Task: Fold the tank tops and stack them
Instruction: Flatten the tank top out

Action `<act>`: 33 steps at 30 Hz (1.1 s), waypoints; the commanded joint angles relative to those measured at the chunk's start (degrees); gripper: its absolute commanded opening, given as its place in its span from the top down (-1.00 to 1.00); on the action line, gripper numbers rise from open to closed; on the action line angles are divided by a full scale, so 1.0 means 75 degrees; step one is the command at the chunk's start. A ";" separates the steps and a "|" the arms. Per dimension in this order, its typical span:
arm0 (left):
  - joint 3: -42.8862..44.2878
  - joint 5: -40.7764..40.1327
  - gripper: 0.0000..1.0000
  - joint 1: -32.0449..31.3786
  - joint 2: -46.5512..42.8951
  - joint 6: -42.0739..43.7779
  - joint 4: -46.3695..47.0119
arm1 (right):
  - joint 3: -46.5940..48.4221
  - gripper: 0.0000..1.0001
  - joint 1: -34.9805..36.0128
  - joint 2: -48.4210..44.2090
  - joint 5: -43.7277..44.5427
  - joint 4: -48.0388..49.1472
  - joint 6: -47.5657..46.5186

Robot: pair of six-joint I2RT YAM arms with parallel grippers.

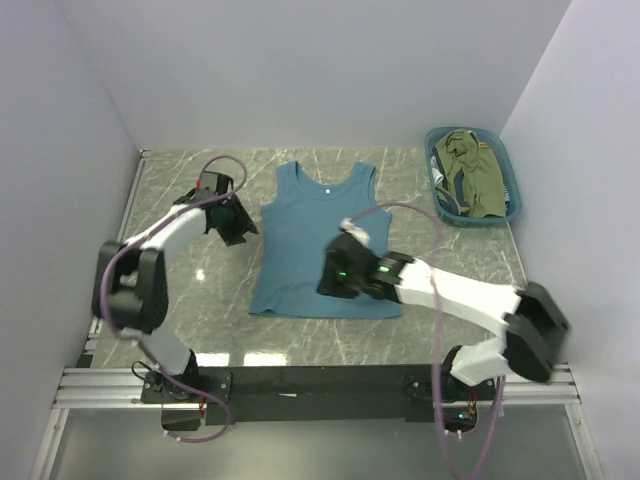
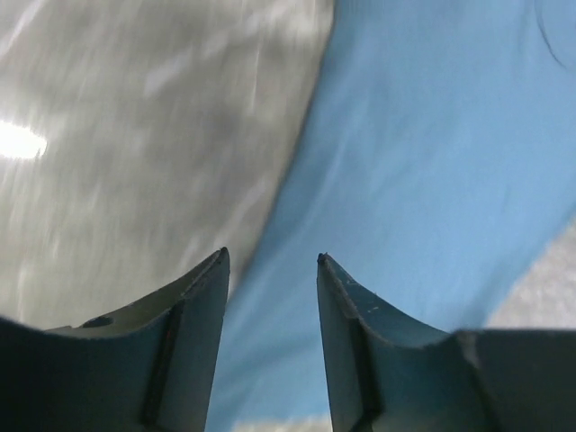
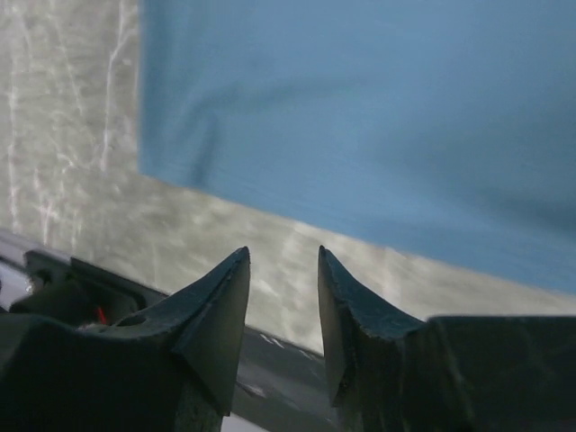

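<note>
The right claw (image 3: 282, 254) is hovering, jaws apart and empty, hiding part of the right side of the teal tank top (image 1: 305, 240) lying flat on the bench (image 1: 300, 342). The left claw (image 2: 270, 259), likewise apart, is hanging at its left edge. Far right, the basket (image 1: 513, 170) is holding the crumpled olive tank top (image 1: 482, 180); the dark cloth (image 1: 447, 190) beside it is hard to make out.

The table (image 1: 300, 340) presents a glossy grey-green marbled surface with bright reflections; one teal-blue tank top (image 1: 320, 235) lies flat and unfolded at its centre, neck toward the far edge, hem toward the near edge; a teal plastic basket (image 1: 430, 158) stands in the far right corner, apart from the top.
</note>
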 commanded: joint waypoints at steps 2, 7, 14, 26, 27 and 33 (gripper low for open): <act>0.1302 0.0176 0.03 0.0075 0.1245 0.0511 0.0634 | 0.1997 0.15 0.1006 0.2043 0.0749 0.0642 -0.0007; 0.2252 0.0246 0.01 0.0111 0.2242 0.0862 0.0753 | 0.3790 0.18 0.1699 0.3882 0.0972 0.0407 -0.0125; 0.2595 0.0270 0.05 0.0216 0.2735 0.0957 0.0705 | 0.5152 0.20 0.2320 0.5244 0.1089 -0.0027 -0.0254; 0.2372 0.0504 0.09 0.0251 0.2548 0.0910 0.0870 | 0.6067 0.21 0.2461 0.6440 0.1523 -0.0520 -0.0371; 0.2395 0.0493 0.09 0.0251 0.2548 0.0898 0.0870 | 0.6160 0.21 0.2473 0.6580 0.1500 -0.0531 -0.0383; 0.2524 0.0540 0.10 0.0251 0.2618 0.0921 0.0800 | 0.6372 0.21 0.2461 0.6980 0.1523 -0.0707 -0.0500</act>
